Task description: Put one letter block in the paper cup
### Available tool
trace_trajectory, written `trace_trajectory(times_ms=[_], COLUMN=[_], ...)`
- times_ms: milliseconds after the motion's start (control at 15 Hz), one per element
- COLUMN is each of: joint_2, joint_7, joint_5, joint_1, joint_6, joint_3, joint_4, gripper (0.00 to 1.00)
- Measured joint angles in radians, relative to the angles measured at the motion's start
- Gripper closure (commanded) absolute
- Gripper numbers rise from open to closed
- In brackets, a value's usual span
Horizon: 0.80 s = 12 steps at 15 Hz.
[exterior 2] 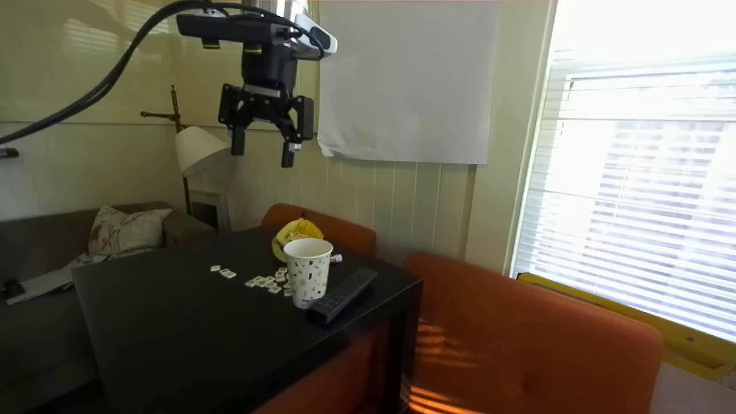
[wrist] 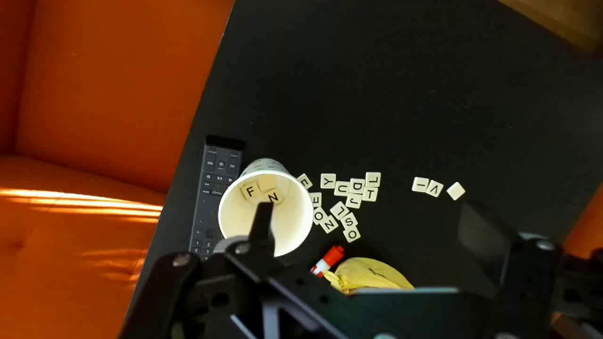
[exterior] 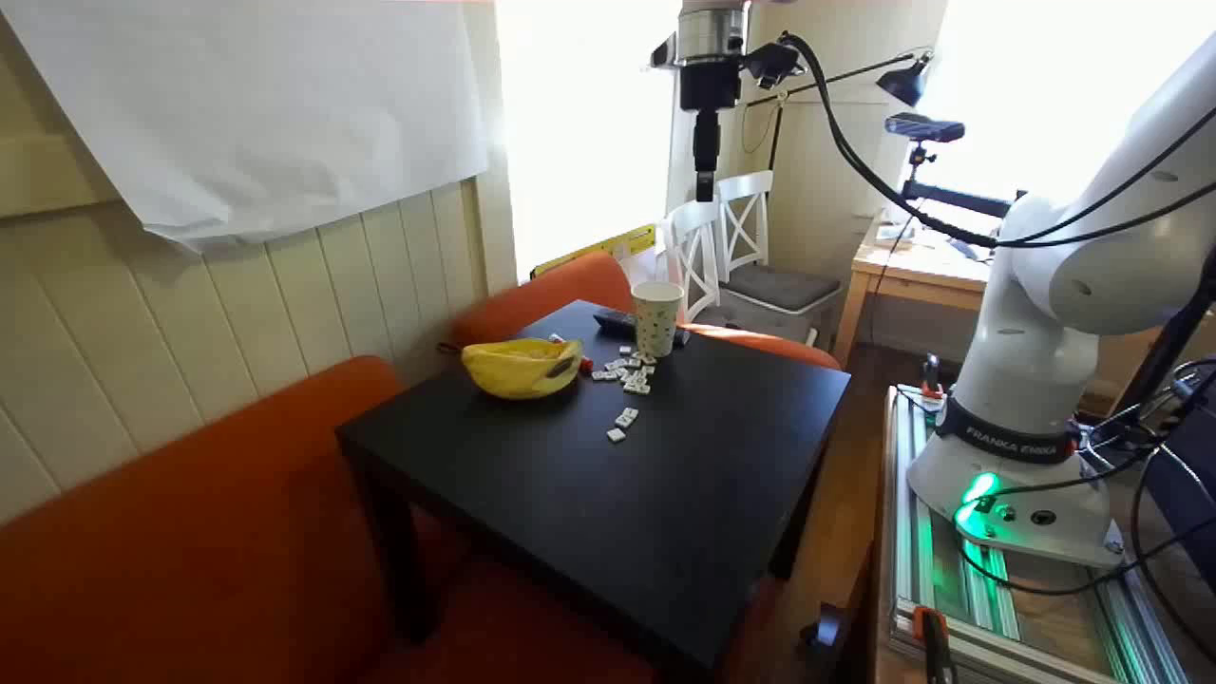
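Observation:
The paper cup stands upright on the black table and shows in both exterior views point(exterior: 656, 323) point(exterior 2: 309, 275). In the wrist view, the cup point(wrist: 296, 221) holds a block with F point(wrist: 250, 190), a block with N point(wrist: 272, 197) and one pale block without a visible letter. Several white letter blocks point(wrist: 356, 186) lie scattered beside the cup. Three more blocks point(wrist: 434, 189) lie apart from that group; one shows no letter. My gripper point(exterior 2: 263, 156) is open and empty, high above the table. In the wrist view one finger overlaps the cup's opening.
A dark remote point(exterior 2: 345, 293) lies against or close beside the cup. A yellow banana-shaped pouch point(exterior: 521, 369) and a red-and-white marker point(wrist: 328, 260) lie near the blocks. Orange seats point(exterior 2: 517, 333) border the table point(exterior: 608, 513).

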Motion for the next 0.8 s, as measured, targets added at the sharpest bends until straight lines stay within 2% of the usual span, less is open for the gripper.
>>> trace_trajectory(times_ms=[600, 800], joint_2=[0.0, -0.002], joint_7=[0.0, 0.025], joint_5=[0.0, 0.022], joint_1=[-0.002, 0.006], joint_6=[0.0, 0.0], joint_3=[0.004, 0.042], joint_4=[0.0, -0.014], gripper=[0.0, 0.0])
